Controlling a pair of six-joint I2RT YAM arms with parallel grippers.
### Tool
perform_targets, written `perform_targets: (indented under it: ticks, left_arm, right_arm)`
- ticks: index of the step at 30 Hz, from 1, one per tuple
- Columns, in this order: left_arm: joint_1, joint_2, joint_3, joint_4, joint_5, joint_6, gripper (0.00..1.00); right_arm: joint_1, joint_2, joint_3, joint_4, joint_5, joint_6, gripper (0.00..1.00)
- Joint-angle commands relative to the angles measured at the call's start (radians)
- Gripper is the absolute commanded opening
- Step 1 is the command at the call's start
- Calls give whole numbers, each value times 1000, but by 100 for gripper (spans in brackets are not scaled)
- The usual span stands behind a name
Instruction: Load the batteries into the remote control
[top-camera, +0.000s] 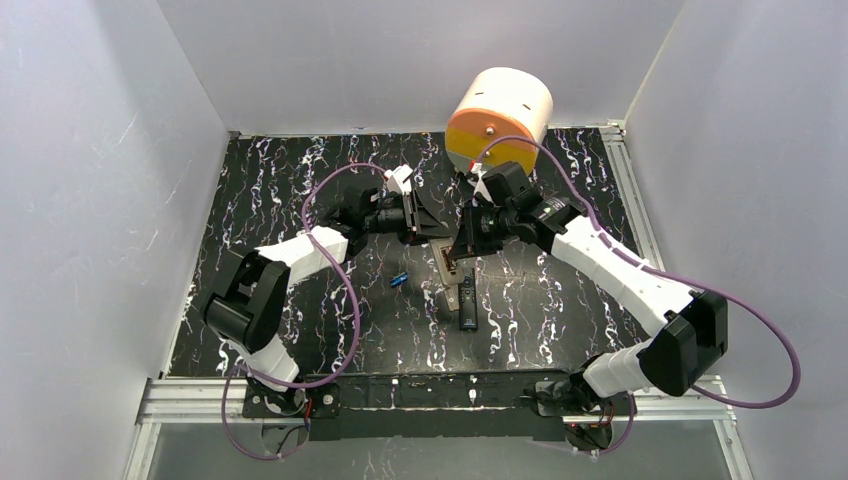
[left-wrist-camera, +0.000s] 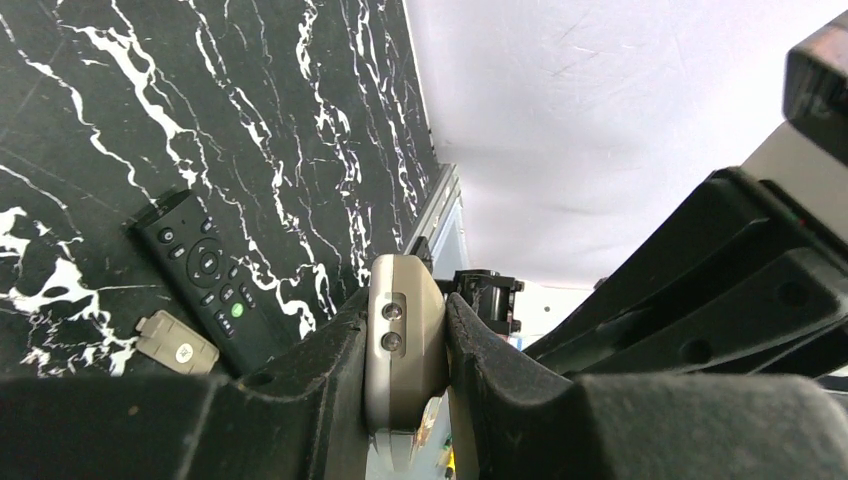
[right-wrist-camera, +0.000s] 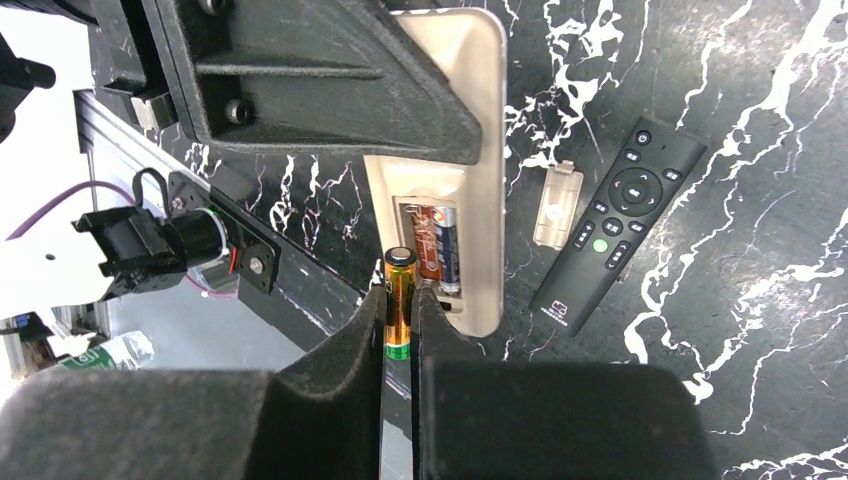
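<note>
My right pincer (right-wrist-camera: 400, 312) is pinching an orange-gold battery (right-wrist-camera: 399, 283) by the remote control (right-wrist-camera: 486, 120) — my left pincer (left-wrist-camera: 405, 338) is clamping that remote.

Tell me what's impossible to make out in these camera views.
Face of the remote control: turned away in the right wrist view; the left wrist view shows only its end, clamped in the left gripper.
The battery compartment: right wrist view, partly covered by the gold battery in the right gripper; how many cells sit inside is unclear.
The blue battery: top view only, too small to tell its ends apart.
</note>
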Motion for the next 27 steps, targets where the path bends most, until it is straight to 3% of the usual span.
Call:
perform_targets:
  ticks: [1, 11, 27]
  left_arm:
    - [-7, -1, 33, 74, 30, -51, 0]
    - [-9, 4, 1, 184, 58, -117, 0]
    - [-8, -6, -29, 197, 95, -148, 0]
  right_arm:
    - [22, 8, 23, -13, -18, 0, 12]
    - [65, 34, 50, -69, 77, -20, 16]
    - [82, 52, 80, -84, 139, -47, 19]
